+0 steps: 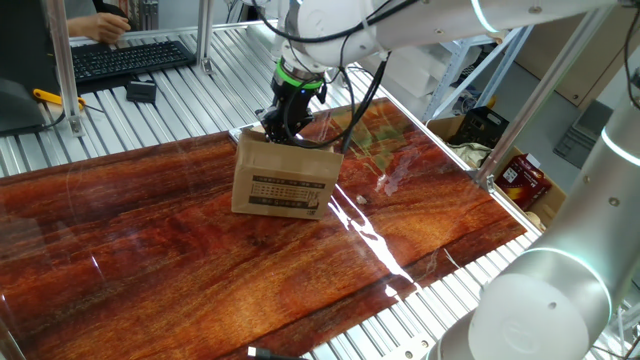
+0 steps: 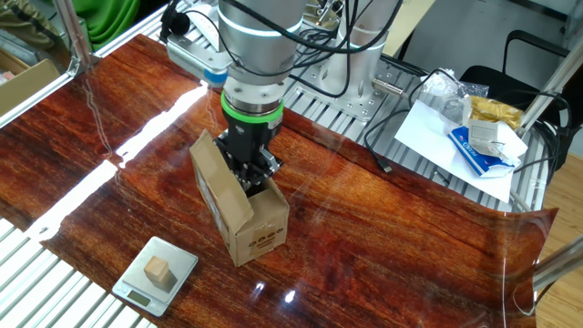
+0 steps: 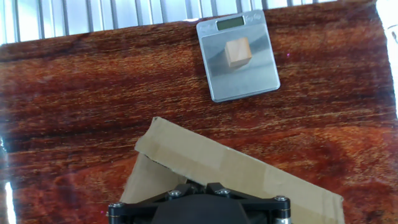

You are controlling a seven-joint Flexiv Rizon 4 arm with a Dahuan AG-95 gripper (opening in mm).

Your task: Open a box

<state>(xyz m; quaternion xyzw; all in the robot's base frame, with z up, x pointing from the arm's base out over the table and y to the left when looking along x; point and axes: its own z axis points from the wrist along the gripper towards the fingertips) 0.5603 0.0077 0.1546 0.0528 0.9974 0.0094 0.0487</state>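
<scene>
The box (image 1: 283,185) is a small brown carton with a black text block on its long side, standing mid-table. It also shows in the other fixed view (image 2: 260,223) with a logo on its end. One long top flap (image 2: 219,182) stands raised and tilted inward; in the hand view this flap (image 3: 236,165) fills the lower middle. My gripper (image 1: 285,128) reaches down onto the box's top, right beside the raised flap (image 1: 252,137). Its fingers (image 3: 186,186) are nearly together, beside the flap's edge. The fingertips are mostly hidden by the box.
A small silver scale (image 2: 155,273) carrying a wooden cube (image 2: 160,271) sits near the table's front edge; it also shows in the hand view (image 3: 239,56). Papers and a blue packet (image 2: 478,146) lie off the table's right. A keyboard (image 1: 125,58) lies behind.
</scene>
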